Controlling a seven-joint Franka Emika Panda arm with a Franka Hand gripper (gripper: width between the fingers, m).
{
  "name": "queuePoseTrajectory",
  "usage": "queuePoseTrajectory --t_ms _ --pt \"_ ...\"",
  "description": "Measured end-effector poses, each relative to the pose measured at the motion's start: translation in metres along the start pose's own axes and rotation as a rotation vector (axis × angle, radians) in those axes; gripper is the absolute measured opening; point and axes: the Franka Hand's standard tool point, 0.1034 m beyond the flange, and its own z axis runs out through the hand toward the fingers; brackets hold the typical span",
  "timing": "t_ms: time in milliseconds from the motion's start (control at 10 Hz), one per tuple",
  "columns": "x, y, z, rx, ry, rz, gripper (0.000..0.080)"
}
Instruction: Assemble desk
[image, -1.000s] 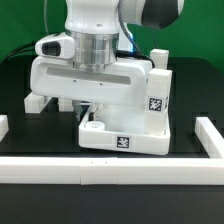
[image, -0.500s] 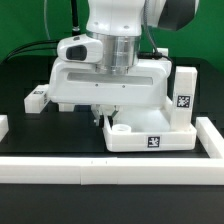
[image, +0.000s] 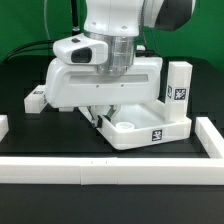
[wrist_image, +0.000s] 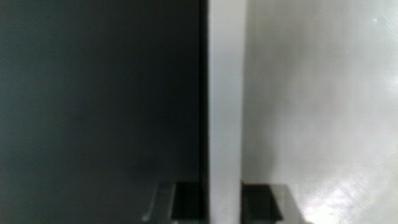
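Note:
The desk's white tabletop (image: 150, 132) lies on the black table towards the exterior view's right, turned slightly askew. One white tagged leg (image: 178, 86) stands upright in its near right corner. My gripper (image: 98, 117) reaches down at the tabletop's left rim and is shut on it. In the wrist view the rim (wrist_image: 226, 90) runs as a pale strip between the two dark fingers (wrist_image: 185, 202), with my gripper (wrist_image: 226, 203) closed across it. A second white leg (image: 36, 97) lies loose at the far left.
White border rails run along the front (image: 110, 168) and stand at the exterior view's right (image: 212, 135) and left (image: 3, 125) edges. The tabletop sits close to the front and right rails. A green backdrop stands behind the table.
The arm has carried the tabletop with its leg towards the exterior view's right. In the last half second the tabletop has turned a little. The grip stays shut.

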Motion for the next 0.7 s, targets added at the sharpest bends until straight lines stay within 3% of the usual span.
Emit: queuePoseTrajectory --t_ms 700 --pt "0.019 -0.019 -0.003 -0.024 -0.001 -0.297 0.0067"
